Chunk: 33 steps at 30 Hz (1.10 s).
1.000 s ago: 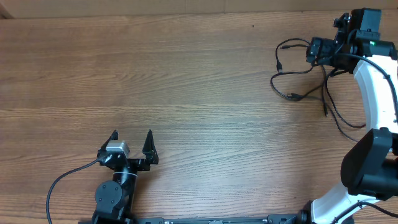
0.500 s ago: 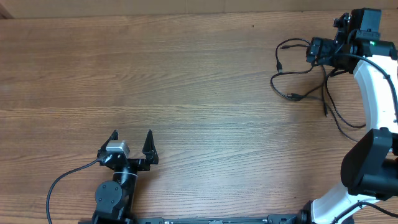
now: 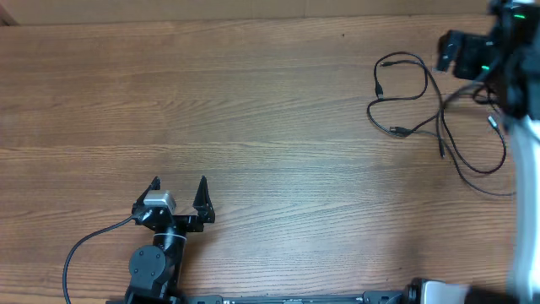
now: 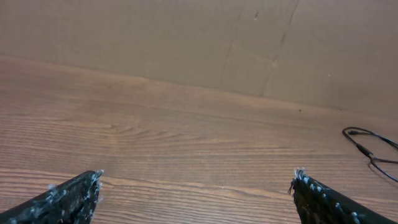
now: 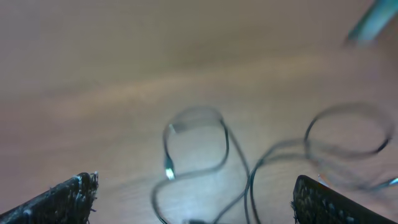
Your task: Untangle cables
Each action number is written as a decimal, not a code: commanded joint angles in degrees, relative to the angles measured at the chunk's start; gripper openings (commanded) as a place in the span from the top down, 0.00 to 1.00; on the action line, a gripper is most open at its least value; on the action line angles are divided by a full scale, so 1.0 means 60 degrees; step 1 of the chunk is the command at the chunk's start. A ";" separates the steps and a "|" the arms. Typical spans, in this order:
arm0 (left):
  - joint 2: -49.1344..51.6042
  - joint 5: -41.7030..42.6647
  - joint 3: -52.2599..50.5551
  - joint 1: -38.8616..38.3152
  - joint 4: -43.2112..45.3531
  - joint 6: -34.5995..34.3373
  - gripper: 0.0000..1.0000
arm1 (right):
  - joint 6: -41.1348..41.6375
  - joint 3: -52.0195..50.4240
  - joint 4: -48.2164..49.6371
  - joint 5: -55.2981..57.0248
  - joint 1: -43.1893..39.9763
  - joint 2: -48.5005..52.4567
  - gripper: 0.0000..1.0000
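Wooden table (image 3: 253,110): left claw (image 4: 196,177) and right claw (image 5: 193,182) wide, empty; cables (image 5: 225,144) blurred.

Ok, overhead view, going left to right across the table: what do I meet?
First the left gripper, open, near the front edge → bare wooden table → cables in loose loops → right arm, blurred, at the right edge.

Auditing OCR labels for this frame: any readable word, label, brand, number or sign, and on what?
None readable in any view.
The table, cables, left gripper and right gripper show no print.
The green light on the right arm is a plain glow, with no characters.
The right wrist view is blurred.
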 commanded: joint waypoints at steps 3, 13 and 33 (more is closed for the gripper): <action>-0.0102 0.0084 -0.0040 -0.0051 -0.0018 0.0291 0.00 | 0.0029 0.0106 -0.0131 -0.0051 0.0029 -0.2299 0.00; -0.0102 0.0084 -0.0040 -0.0047 -0.0018 0.0288 0.00 | -0.0044 -0.0586 -0.1501 -0.0055 0.0171 -0.4342 0.00; -0.0102 0.0084 -0.0040 -0.0047 -0.0018 0.0288 0.00 | 0.0430 -1.1304 0.7974 -0.0725 0.1231 -1.0397 0.00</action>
